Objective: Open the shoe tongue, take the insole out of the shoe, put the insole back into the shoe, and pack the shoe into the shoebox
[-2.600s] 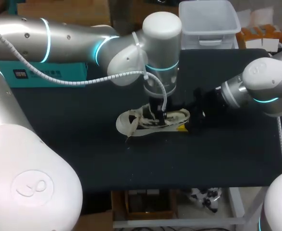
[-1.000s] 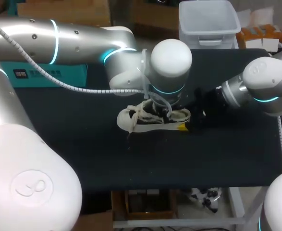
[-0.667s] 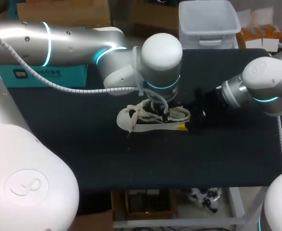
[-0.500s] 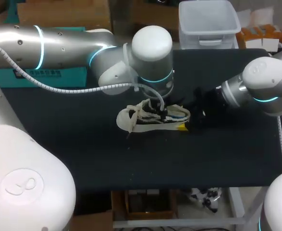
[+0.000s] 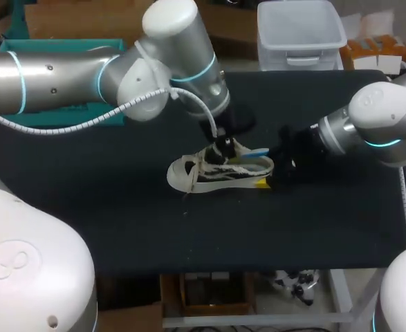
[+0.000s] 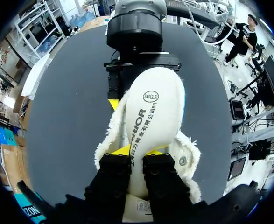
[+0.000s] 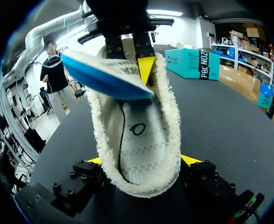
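Up and back toward its own side the left arm (image 5: 120, 76) has swung since the earlier frames, when its wrist sat right over the shoe (image 5: 209, 174). With it the insole (image 6: 153, 112) has come up out of the opening, while the shoe and the right gripper (image 7: 142, 161) have stayed put. The left gripper (image 6: 137, 153) is clamped on the insole near its lower end, one finger (image 6: 115, 165) on each side. The insole's printed face is turned toward that wrist and its blue underside faces down over the heel. The right gripper pinches the shoe's heel from both sides, yellow tips against the fleecy collar, bracing it on the table (image 5: 120, 207). The shoe lies across the table with its toe toward the left arm's side and its heel toward the right arm's. The insole runs along the same line, tilted, its broad free end in the air above the heel. Whether its front end has fully left the shoe I cannot tell, since the fingers hide that part; probably it has not. So the pull seems to want to go up and back toward the heel, along the shoe's length, with the left arm working and the right only holding. A teal box (image 7: 188, 63), likely the shoebox, stands well apart on the left arm's side; what it holds does not show.
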`<state>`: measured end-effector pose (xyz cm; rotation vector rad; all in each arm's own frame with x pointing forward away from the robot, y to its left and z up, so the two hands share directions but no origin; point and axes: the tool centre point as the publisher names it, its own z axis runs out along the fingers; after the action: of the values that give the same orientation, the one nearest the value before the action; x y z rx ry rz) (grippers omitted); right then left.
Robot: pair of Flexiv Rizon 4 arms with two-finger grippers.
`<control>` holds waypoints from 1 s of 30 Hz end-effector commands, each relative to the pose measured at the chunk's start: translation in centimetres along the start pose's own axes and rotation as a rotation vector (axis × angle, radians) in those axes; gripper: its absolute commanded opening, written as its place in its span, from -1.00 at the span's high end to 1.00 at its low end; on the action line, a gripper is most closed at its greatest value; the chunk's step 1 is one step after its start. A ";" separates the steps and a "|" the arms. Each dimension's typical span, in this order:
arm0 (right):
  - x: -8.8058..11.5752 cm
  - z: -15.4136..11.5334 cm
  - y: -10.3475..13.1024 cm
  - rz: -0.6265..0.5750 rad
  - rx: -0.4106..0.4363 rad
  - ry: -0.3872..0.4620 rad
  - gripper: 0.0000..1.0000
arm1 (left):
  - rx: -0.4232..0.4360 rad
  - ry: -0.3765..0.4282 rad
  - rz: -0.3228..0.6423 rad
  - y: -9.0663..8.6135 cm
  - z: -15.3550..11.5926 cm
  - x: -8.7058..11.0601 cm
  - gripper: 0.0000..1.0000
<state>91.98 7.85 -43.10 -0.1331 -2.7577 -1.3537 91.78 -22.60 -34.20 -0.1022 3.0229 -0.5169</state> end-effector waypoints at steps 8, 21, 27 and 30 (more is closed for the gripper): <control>0.3 0.8 -0.6 -0.001 -0.001 0.000 1.00 | 0.146 0.117 0.064 -1.6 -3.8 3.0 1.00; 0.3 0.1 -0.6 0.008 0.009 -0.005 1.00 | 0.309 0.221 0.113 -4.3 -9.0 4.9 1.00; 0.8 -1.8 -0.5 0.033 0.045 -0.028 -1.00 | 0.393 0.313 0.173 -4.8 -11.9 5.6 1.00; 1.1 -3.3 -0.2 0.056 0.099 -0.031 -1.00 | 0.439 0.382 0.211 -4.9 -13.6 5.7 1.00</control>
<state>91.80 5.87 -42.71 -0.1998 -2.7830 -1.2806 84.57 -24.35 -20.98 0.3284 3.1041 -1.2283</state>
